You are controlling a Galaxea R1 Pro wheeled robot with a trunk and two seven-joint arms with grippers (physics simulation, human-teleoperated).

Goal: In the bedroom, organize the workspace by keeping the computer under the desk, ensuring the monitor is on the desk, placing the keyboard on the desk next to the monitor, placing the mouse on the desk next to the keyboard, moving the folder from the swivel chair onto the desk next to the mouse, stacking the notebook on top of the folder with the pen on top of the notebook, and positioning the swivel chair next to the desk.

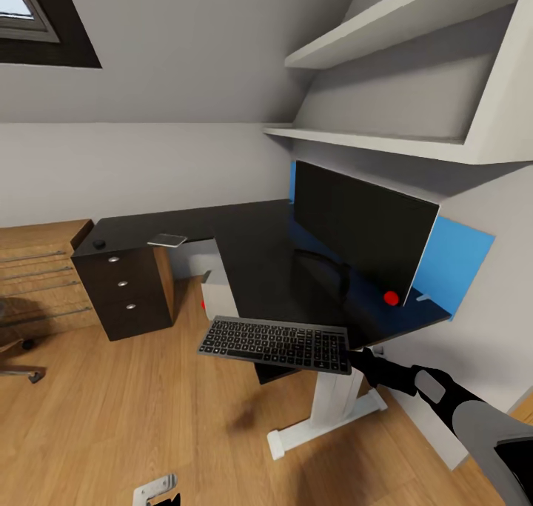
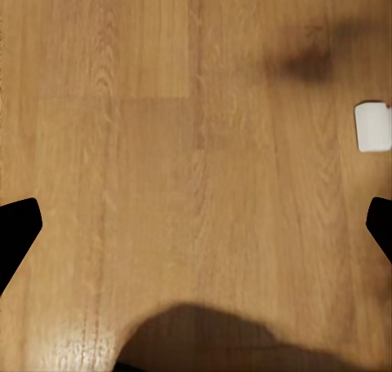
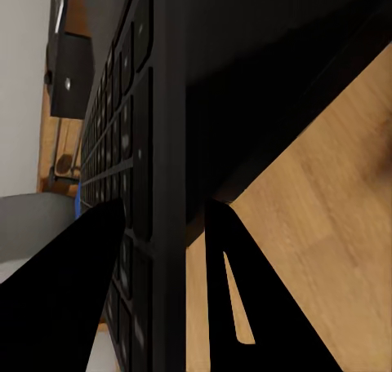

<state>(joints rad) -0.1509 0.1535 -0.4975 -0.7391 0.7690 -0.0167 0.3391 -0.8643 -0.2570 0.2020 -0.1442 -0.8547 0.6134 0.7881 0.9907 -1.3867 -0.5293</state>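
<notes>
1. Carrying the dark grey rectangular keyboard (image 1: pixel 275 344) toward the black L-shaped desk (image 1: pixel 252 247), the right gripper (image 1: pixel 363 359) is clamped on the keyboard's right end; in the right wrist view its two black fingers (image 3: pixel 73 298) pinch the board's thin edge.
2. The keyboard hangs level in the air just off the desk's front edge, in front of the wide black flat monitor (image 1: pixel 363 228), which already stands on the desk.
3. The step in hand, as I judge it, is placing the keyboard next to the monitor. The next move calls for lifting it clear of the desk edge, carrying it forward over the black top, and lowering it flat before letting go.
4. The left gripper (image 2: pixel 196 233) hangs over the wooden plank floor (image 2: pixel 163 143) with its fingers spread wide and nothing between them.
5. Counted: one keyboard, one monitor, one desk. One small black rounded thing (image 1: pixel 98 244) on the far desk wing is likely the mouse, and one flat grey item (image 1: pixel 167 239) lies near it; I cannot tell what it is.
6. One dark drawer unit (image 1: pixel 122 291) with three silver knobs stands under that wing.
</notes>
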